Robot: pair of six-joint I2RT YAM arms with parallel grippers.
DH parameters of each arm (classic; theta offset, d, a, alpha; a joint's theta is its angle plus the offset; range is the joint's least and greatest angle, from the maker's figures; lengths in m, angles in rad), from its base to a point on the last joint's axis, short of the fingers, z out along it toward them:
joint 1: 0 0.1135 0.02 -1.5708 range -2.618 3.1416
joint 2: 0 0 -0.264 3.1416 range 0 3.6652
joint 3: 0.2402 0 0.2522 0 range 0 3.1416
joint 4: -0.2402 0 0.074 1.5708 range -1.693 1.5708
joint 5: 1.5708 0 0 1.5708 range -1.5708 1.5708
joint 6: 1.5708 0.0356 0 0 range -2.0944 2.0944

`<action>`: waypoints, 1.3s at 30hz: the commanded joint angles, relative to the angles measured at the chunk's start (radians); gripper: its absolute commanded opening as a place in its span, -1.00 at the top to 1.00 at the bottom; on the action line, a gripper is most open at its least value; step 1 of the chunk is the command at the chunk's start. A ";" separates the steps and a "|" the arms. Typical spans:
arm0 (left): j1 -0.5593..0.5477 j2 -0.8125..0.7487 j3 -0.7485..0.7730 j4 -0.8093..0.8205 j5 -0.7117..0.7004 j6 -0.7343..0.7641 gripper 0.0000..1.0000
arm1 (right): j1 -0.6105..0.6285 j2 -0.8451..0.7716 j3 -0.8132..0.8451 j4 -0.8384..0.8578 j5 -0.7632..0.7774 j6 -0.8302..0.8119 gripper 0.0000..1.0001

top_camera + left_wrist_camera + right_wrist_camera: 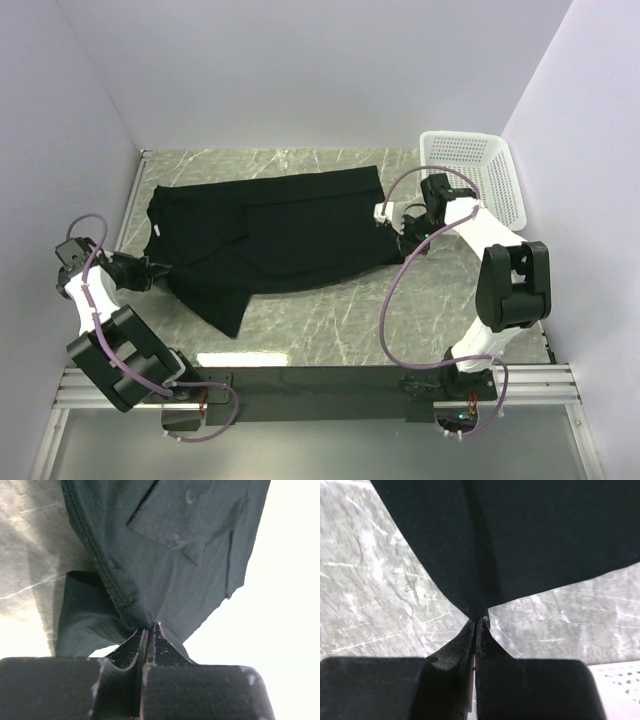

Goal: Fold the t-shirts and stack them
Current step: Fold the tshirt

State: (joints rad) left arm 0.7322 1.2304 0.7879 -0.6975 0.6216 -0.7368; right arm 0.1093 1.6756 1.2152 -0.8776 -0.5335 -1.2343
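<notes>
The black t-shirt [280, 235] lies spread across the marble table, partly folded, with one sleeve trailing toward the front left. No logo shows. My left gripper [160, 268] is shut on a bunched hem of the t-shirt [150, 555] at its left side. My right gripper [398, 228] is shut on the right edge of the t-shirt [510, 535], which stretches away from the pinched point. Both pinched points are lifted slightly off the table.
A white perforated basket [478, 172] stands at the back right, close behind the right arm; its corner shows in the right wrist view [620, 680]. Grey walls close in the marble table [330, 320] on three sides.
</notes>
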 commanded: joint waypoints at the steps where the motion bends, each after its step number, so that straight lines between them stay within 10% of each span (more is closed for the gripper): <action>1: 0.024 -0.014 0.042 0.048 0.059 -0.052 0.99 | 0.000 -0.016 -0.031 0.002 0.023 -0.059 1.00; 13: 0.052 -0.014 0.013 0.075 0.095 -0.095 0.99 | 0.092 -0.119 -0.295 0.175 0.139 -0.203 1.00; 24: 0.053 -0.040 -0.070 0.084 0.087 -0.075 0.99 | 0.095 -0.183 -0.313 0.273 0.127 -0.122 0.13; 39: 0.052 -0.048 -0.087 0.085 0.093 -0.067 0.99 | 0.096 -0.241 -0.350 0.069 0.036 -0.300 -0.01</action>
State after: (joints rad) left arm 0.7803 1.2121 0.7067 -0.6281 0.6949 -0.8246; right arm 0.2050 1.4464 0.8734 -0.7216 -0.4564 -1.4639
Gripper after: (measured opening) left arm 0.016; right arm 0.503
